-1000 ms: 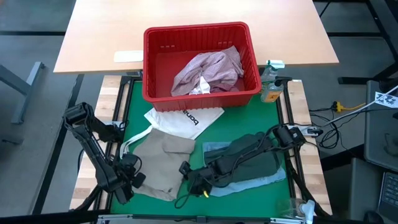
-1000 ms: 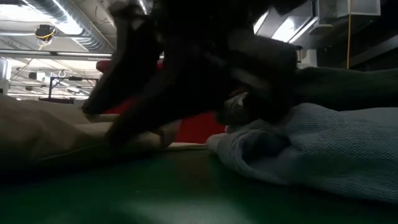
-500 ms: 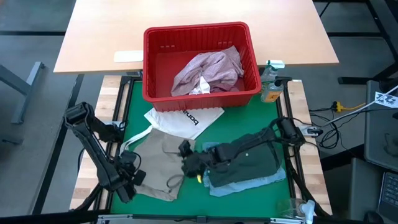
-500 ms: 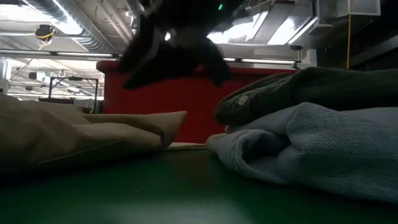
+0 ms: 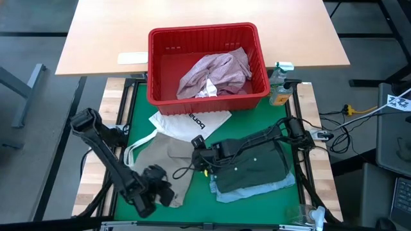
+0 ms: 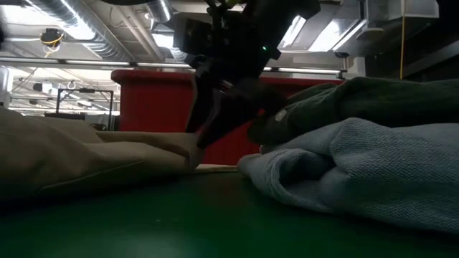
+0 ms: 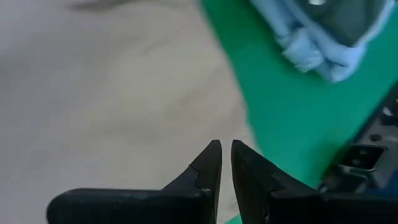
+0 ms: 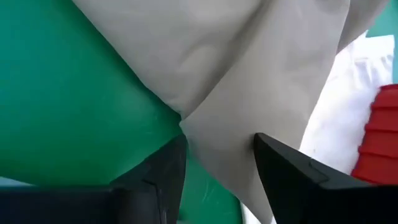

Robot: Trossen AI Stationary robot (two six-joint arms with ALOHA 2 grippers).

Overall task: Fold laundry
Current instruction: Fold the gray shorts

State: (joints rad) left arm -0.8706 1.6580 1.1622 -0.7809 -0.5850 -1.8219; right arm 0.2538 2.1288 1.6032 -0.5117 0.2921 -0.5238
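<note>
A beige-khaki garment (image 5: 160,160) lies flat on the green mat's left half. To its right a dark grey-green garment (image 5: 253,168) rests folded on a folded light blue one (image 5: 257,191). A mottled pink garment (image 5: 215,72) and a small white piece (image 5: 207,90) lie in the red basket. My left gripper (image 5: 164,191) is shut above the beige garment's near right part (image 7: 112,93). My right gripper (image 5: 196,146) is open and hangs over the beige garment's right edge (image 8: 249,74), beside the stack. In the low view it is raised off the mat (image 6: 208,129). My left gripper's shut fingers (image 7: 211,163) point down at the beige garment's near right part. They do not touch the cloth.
The red slotted basket (image 5: 160,45) stands at the mat's far edge. A white tote bag (image 5: 189,123) lies between it and the beige garment, one loop handle (image 5: 138,144) running left. A spray bottle (image 5: 279,83) stands by the basket's right corner. Bare green mat (image 5: 199,205) shows at the near edge.
My right gripper has moved from the near edge of the mat toward the far edge, rising off the mat, and now hangs by the beige garment's right edge. My left gripper has moved right along the beige garment's near edge.
</note>
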